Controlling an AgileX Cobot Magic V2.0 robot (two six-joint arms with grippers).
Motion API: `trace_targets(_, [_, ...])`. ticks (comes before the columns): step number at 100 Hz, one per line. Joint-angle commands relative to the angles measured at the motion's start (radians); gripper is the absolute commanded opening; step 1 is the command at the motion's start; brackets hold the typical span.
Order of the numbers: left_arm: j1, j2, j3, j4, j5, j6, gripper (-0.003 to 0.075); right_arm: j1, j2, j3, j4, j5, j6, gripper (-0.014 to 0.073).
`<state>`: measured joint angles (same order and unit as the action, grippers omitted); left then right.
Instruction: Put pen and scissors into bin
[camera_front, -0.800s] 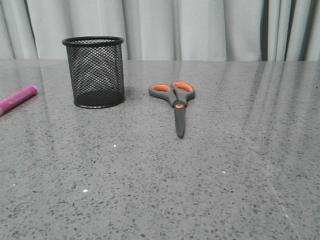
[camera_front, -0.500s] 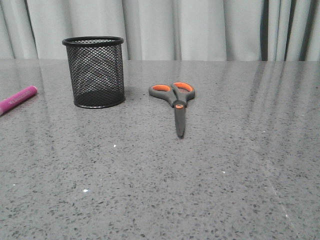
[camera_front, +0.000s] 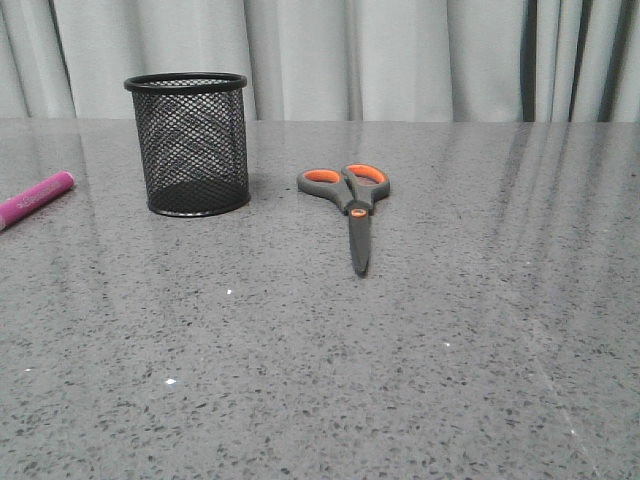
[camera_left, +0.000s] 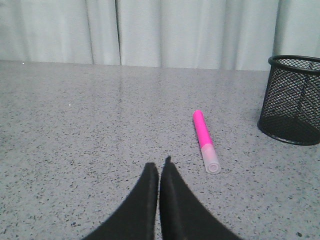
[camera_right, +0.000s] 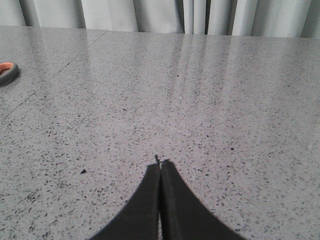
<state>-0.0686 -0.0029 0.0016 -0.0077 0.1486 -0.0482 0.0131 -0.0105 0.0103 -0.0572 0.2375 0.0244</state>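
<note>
The magenta pen (camera_front: 35, 197) lies flat at the table's far left edge; in the left wrist view the pen (camera_left: 205, 140) lies ahead of my fingers, pale tip toward me. The black mesh bin (camera_front: 190, 143) stands upright, also in the left wrist view (camera_left: 292, 100). The scissors (camera_front: 350, 205) lie closed right of the bin, blades toward me; one orange loop shows in the right wrist view (camera_right: 7, 72). My left gripper (camera_left: 159, 164) is shut and empty over bare table. My right gripper (camera_right: 160, 164) is shut and empty. Neither arm shows in the front view.
A grey speckled tabletop (camera_front: 400, 370) spreads under everything. A pale curtain (camera_front: 400, 55) hangs behind the table's far edge.
</note>
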Motion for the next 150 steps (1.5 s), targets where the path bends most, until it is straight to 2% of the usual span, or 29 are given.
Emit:
trace_targets(1, [0.0, -0.025, 0.023, -0.008, -0.074, -0.009, -0.0022, -0.008, -0.018, 0.017, -0.012, -0.077, -0.004, -0.0068])
trace_targets(105, [0.0, -0.025, 0.023, -0.011, -0.08, -0.009, -0.0022, -0.008, -0.018, 0.017, -0.012, -0.164, -0.004, -0.0068])
trace_targets(126, [0.0, -0.025, 0.023, -0.019, -0.082, -0.009, -0.0022, -0.008, -0.018, 0.017, 0.03, -0.189, -0.004, -0.0068])
trace_targets(150, [0.0, -0.025, 0.023, -0.242, -0.132, -0.009, -0.0022, -0.008, -0.018, 0.017, 0.092, -0.224, -0.004, -0.0068])
